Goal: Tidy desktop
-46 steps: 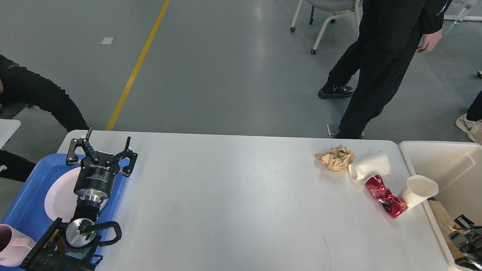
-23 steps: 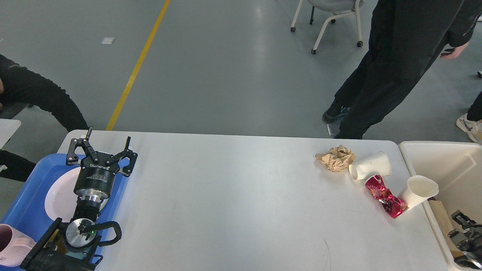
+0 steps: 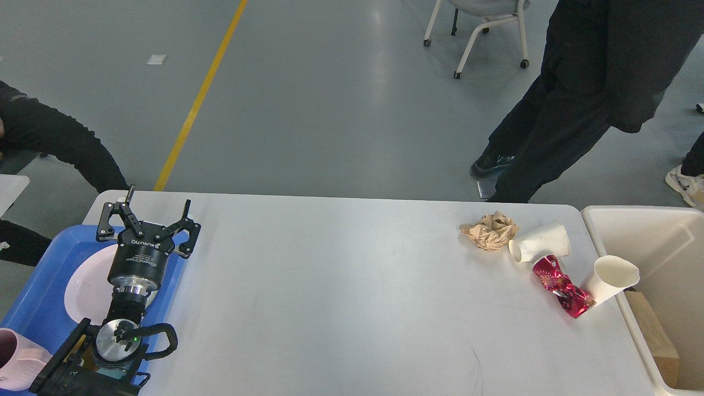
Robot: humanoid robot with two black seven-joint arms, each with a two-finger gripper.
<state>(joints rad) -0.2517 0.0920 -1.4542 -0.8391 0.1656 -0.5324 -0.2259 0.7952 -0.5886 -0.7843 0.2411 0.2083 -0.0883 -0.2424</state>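
The white desktop [image 3: 341, 286] fills the lower view. At its far right lie a crumpled brown paper ball [image 3: 489, 231], a white paper cup on its side [image 3: 540, 242], a crushed red foil wrapper [image 3: 562, 286] and a second white paper cup [image 3: 610, 278] tipped at the table's right edge. My left gripper [image 3: 158, 206] hangs open and empty over the far end of the blue tray [image 3: 41, 291] at the left, far from the litter. My right gripper is out of view.
A white plate [image 3: 88, 286] lies in the blue tray under my left arm, and a pink cup [image 3: 15, 366] is at the bottom left. A cream bin [image 3: 654, 253] with a brown cardboard piece [image 3: 652, 330] stands right of the table. People stand beyond the far edge.
My right gripper, seen over the bin's lower right corner before, has risen out of view. The person behind the table shifted right. My left arm has not moved.
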